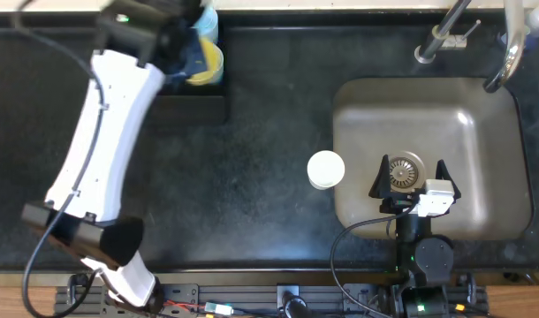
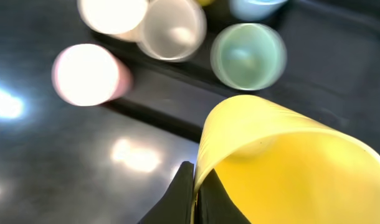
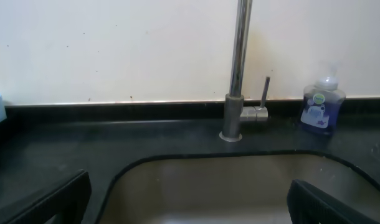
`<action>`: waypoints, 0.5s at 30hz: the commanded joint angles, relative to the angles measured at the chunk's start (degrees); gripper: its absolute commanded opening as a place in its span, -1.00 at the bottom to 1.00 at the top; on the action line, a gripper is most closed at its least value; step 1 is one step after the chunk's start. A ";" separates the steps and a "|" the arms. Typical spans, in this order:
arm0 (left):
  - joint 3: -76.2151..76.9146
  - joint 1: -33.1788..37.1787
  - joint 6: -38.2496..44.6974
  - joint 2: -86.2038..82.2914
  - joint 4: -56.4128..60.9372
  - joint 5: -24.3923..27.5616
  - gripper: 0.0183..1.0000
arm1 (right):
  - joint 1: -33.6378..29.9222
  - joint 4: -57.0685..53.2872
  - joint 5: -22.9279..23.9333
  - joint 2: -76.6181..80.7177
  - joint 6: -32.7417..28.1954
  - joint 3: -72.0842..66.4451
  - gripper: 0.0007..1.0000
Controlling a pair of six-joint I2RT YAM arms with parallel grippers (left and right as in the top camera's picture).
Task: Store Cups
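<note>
Holding: left gripper is pinching a yellow plastic cup by its rim, jaws closed down on the cup wall.
Yellow cup: is hanging tilted, mouth toward the wrist camera, over the black rectangular tray at the back of the dark stone countertop.
Tray contents: pale green cup, translucent white cup and light blue cup are standing mouth up in the tray. A bright white cup is touching the translucent one.
Pink cup: is standing at the tray's edge. Cannot tell whether it is inside or just outside.
Loose cup: a white round cup is standing upright on the countertop, just beside the left rim of the steel sink and well apart from the tray.
Right gripper: is hanging over the sink basin near the drain, jaws spread wide, gripping nothing.
Behind sink: chrome faucet and blue soap bottle are standing on the countertop's back strip.
</note>
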 commanded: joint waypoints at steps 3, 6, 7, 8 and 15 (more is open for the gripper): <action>-2.27 6.78 8.44 0.83 0.20 1.53 -0.96 | -0.37 0.37 0.44 -0.59 -0.22 -0.76 1.00; -4.85 9.86 10.08 0.83 0.94 3.98 -0.96 | -0.39 0.37 0.44 -0.59 -0.20 -0.76 1.00; -5.86 10.56 10.78 0.83 1.57 4.76 -0.96 | -0.39 0.37 0.44 -0.59 -0.22 -0.76 1.00; -7.19 11.28 11.45 0.81 2.54 5.68 -0.96 | -0.37 0.37 0.44 -0.59 -0.22 -0.76 0.99; -19.78 13.92 11.47 -2.91 10.60 8.17 -0.96 | -0.37 0.37 0.44 -0.59 -0.22 -0.76 1.00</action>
